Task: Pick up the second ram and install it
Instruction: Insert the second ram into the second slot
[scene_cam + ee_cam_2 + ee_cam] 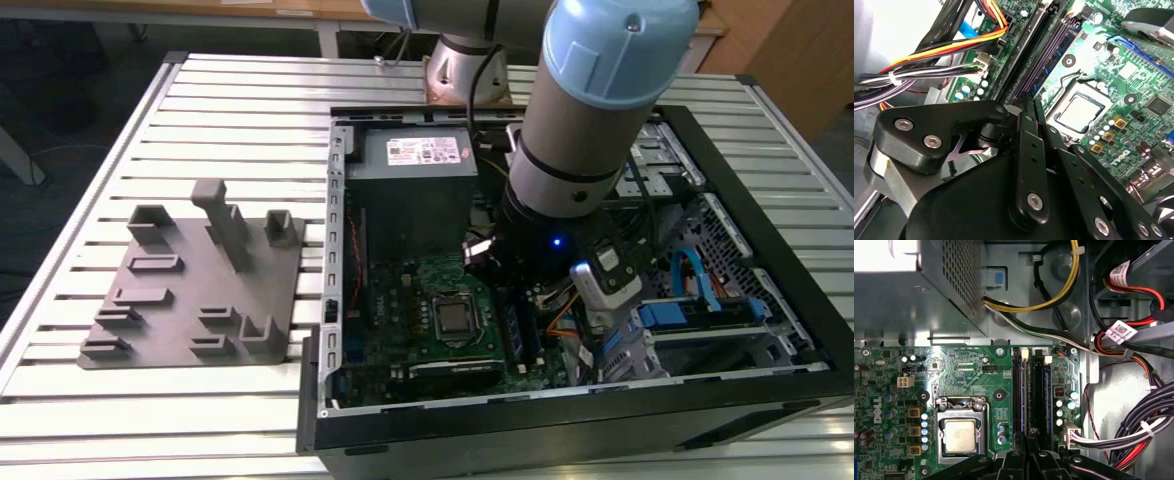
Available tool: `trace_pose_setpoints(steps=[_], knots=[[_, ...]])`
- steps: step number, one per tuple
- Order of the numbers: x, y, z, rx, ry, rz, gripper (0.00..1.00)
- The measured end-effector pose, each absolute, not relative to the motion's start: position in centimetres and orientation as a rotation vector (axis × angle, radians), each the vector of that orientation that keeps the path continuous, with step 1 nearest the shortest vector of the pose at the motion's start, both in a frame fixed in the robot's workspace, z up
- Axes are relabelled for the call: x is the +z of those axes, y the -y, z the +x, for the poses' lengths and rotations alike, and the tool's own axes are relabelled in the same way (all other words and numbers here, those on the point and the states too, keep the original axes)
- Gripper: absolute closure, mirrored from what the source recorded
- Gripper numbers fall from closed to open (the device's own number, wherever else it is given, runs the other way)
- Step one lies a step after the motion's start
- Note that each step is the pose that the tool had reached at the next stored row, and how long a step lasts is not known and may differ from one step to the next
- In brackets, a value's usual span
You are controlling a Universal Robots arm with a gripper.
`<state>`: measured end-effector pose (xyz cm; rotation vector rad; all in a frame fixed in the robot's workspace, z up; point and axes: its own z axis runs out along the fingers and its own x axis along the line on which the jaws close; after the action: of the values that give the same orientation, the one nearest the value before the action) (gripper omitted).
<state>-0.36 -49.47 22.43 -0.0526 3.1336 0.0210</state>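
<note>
On the slatted bench [160,400], an open computer case [787,330] is entered by the arm. The green motherboard [969,375] is seen below the jaws [1029,107], closed on the second ram [1025,96], seated over a black slot [1038,390] at 3 o'clock of the processor [960,435].

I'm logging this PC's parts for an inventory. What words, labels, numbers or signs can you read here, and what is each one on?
Power supply label, exterior view: printed lines too small to read.
White cable tags, first wrist view: code marks and print, too blurred to read.
Motherboard, fine white lettering near the slots: too small to read.
No text can be quoted with confidence.
</note>
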Motion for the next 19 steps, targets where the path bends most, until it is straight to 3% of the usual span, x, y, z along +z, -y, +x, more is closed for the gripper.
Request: trace_pose_setpoints(steps=[19], knots=[[22.60,49.70,-0.18,0.016,-3.133,-0.034,0.87]])
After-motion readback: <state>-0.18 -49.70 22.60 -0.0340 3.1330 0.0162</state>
